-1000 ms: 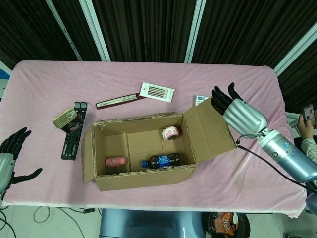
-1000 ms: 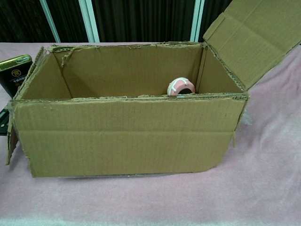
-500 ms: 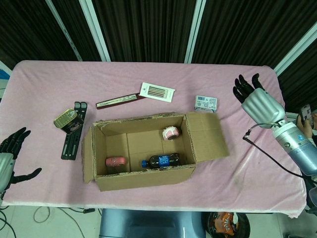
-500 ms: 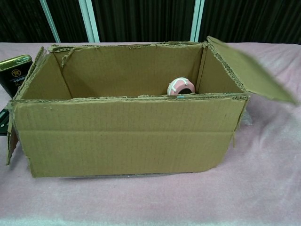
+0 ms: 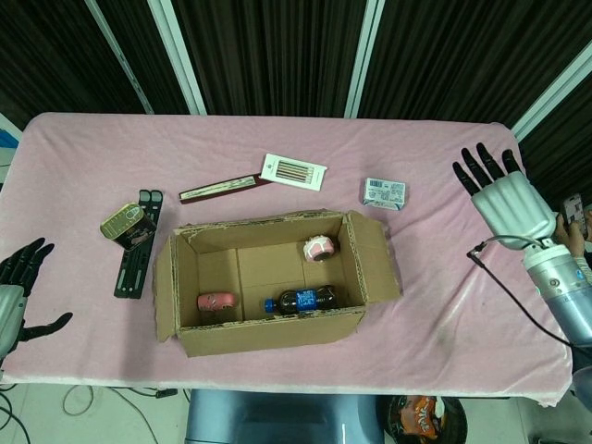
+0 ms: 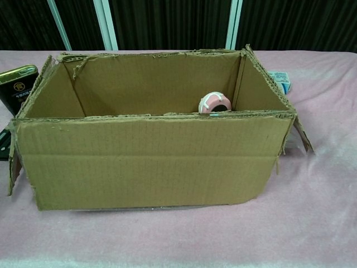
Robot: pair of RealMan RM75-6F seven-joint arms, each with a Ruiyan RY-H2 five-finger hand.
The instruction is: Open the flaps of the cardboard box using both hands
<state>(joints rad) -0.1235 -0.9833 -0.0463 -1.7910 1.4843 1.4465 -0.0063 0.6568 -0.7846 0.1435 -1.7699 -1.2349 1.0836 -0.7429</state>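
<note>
Both hands are seen empty with fingers spread: the right hand [image 5: 504, 199] is raised well apart from the cardboard box [image 5: 268, 282], and the left hand [image 5: 20, 294] hangs at the table's near edge, also well apart from it. The box sits between the two hands, its top open; the right-end flap [image 5: 375, 256] is folded outward and down on the side nearest the right hand, and the left-end flap [image 5: 164, 291] hangs outward toward the left hand. The task is judged nearly or fully done, though whether long-side flaps exist or lie flat against the walls cannot be told from the chest view. Risk lies mainly in any further reach. If the right hand were brought back across, the small blue-and-white carton [image 5: 384, 192] lying between it and the box could be knocked. A careless push on a flap could slide the light box across the pink cloth [image 5: 444, 314] or tip the bottle [image 5: 301, 301] and the pink cup [image 5: 318, 249] inside. The tin [image 5: 128, 222], beyond the left hand, could likewise be struck.
</note>
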